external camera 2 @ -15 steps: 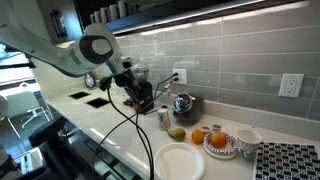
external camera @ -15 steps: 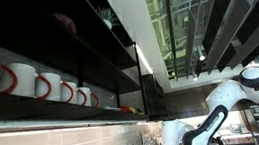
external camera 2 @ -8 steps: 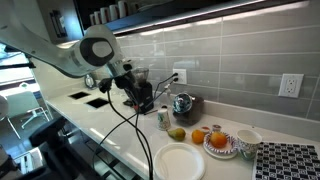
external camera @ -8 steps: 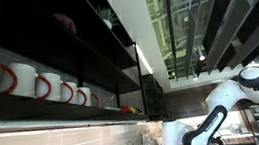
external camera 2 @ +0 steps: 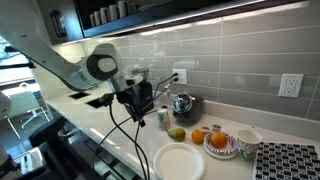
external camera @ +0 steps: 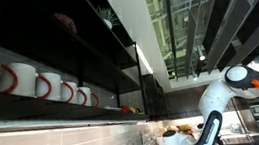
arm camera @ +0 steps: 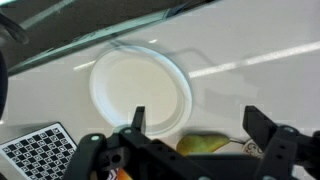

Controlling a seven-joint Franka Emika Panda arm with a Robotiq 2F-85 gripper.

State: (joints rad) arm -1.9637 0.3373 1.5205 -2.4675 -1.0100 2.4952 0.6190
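My gripper (arm camera: 200,120) is open and empty, with its two dark fingers (arm camera: 137,118) spread wide. In the wrist view a green-yellow pear (arm camera: 205,145) lies between the fingers, beside an empty white plate (arm camera: 140,90). In an exterior view the gripper (external camera 2: 141,98) hangs above the white counter, left of and above the pear (external camera 2: 177,134) and the plate (external camera 2: 180,162). A small can (external camera 2: 163,119) stands just right of the gripper. In an exterior view only the white arm (external camera: 223,106) shows.
A small plate with oranges (external camera 2: 218,140), a cup (external camera 2: 247,141) and a checkered mat (external camera 2: 290,162) sit at the right of the counter. A silver kettle (external camera 2: 182,104) stands by the tiled wall. Dark shelves hold red-handled mugs (external camera: 40,84) overhead.
The arm has come down: its elbow moved lower over the counter, and the gripper moved down. Nothing on the counter moved.
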